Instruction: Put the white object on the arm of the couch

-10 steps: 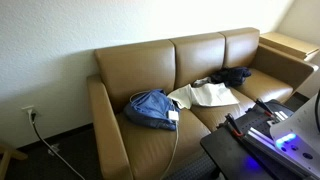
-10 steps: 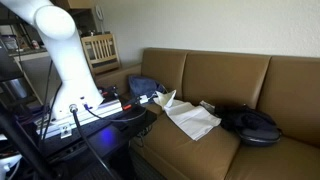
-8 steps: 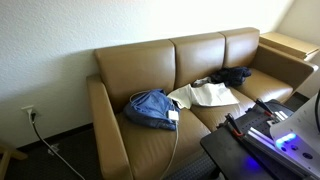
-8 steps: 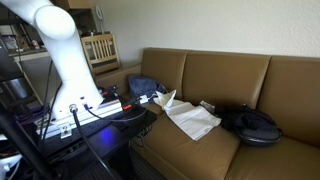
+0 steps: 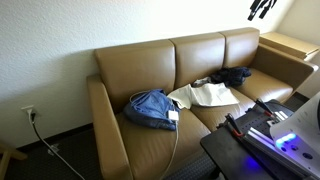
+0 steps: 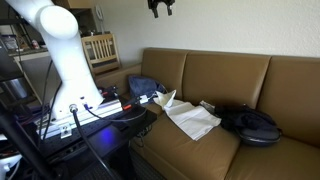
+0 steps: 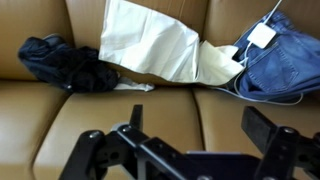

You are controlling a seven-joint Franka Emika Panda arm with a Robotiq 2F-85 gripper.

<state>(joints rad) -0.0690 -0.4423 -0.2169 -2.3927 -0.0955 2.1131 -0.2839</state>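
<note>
A small white block on a white cable (image 5: 173, 115) lies on the blue jeans (image 5: 150, 108) on the left seat of the tan couch; it also shows in the wrist view (image 7: 262, 36). A cream-white cloth (image 5: 205, 95) is spread over the middle seat and shows in the wrist view (image 7: 150, 45) and an exterior view (image 6: 190, 117). The near couch arm (image 5: 103, 118) is bare. My gripper (image 5: 262, 8) hangs high above the couch, open and empty, and is also seen in an exterior view (image 6: 160, 7) and the wrist view (image 7: 197, 122).
A dark garment (image 5: 232, 76) lies on the far seat (image 7: 65, 62). A black table with blue-lit equipment (image 5: 265, 135) stands in front of the couch. A wooden side table (image 5: 290, 43) is beyond the far arm. A wooden chair (image 6: 98, 48) stands behind my white arm (image 6: 60, 50).
My gripper has come into sight at the top of both exterior views; earlier it was out of frame. Nothing on the couch has moved.
</note>
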